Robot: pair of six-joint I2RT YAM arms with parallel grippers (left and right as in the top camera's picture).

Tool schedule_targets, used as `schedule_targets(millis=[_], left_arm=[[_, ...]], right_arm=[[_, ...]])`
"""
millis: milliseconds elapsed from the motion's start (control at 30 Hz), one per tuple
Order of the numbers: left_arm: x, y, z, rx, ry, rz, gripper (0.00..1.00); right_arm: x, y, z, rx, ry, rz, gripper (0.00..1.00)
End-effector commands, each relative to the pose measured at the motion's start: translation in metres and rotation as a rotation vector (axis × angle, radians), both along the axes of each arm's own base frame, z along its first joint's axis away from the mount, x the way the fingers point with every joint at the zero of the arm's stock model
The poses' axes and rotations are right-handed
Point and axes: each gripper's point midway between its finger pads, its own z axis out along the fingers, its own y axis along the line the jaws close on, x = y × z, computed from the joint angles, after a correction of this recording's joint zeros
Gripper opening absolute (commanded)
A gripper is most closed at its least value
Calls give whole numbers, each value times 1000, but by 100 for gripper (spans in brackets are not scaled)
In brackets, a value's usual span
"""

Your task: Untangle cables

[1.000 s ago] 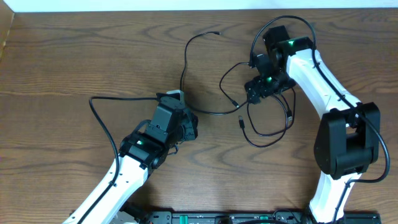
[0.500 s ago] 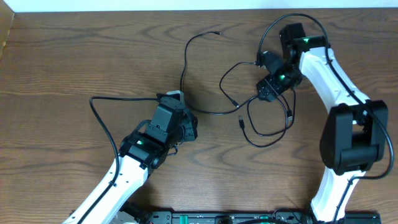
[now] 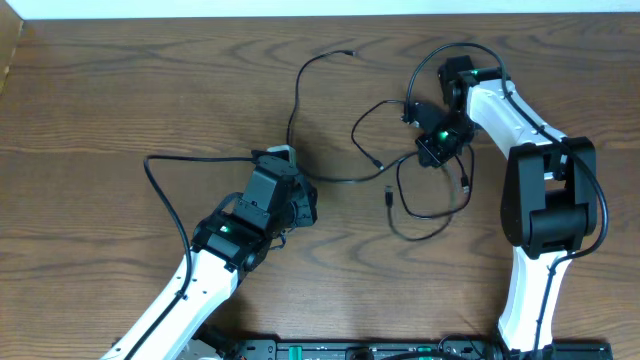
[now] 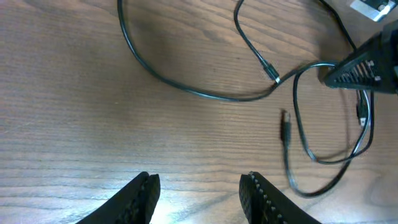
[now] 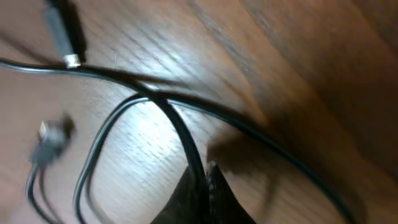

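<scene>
Overhead surface: dark brown wood-grain worktop, glossy, with light glare in the wrist views.
Room: only a pale strip shows past the far edge; can't tell what it is.
Cables: thin black cables lie flat on the worktop in loose crossing loops, centre to right.
Left pincer: left pincer is partly open and holds nothing; it sits over bare wood, near the loops but apart from them.
Right pincer: right pincer is closed tight on one black strand, low over the wood where the strands cross.
Plug: small plug lies free beside a loop.
</scene>
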Motion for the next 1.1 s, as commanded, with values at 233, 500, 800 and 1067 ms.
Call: schedule_targets(millis=[233, 500, 800, 1067], left_arm=[[1, 5, -2, 25, -9, -2, 48], [1, 4, -2, 25, -9, -2, 48], [2, 2, 0, 14, -15, -8, 49], [-1, -68, 31, -115, -198, -409, 69]], right_arm=[[-13, 42, 22, 174, 22, 112, 1], [-3, 70, 125, 391, -149, 182, 1], [-3, 45, 226, 278, -350, -61, 1], [-51, 42, 309, 368, -495, -86, 1]])
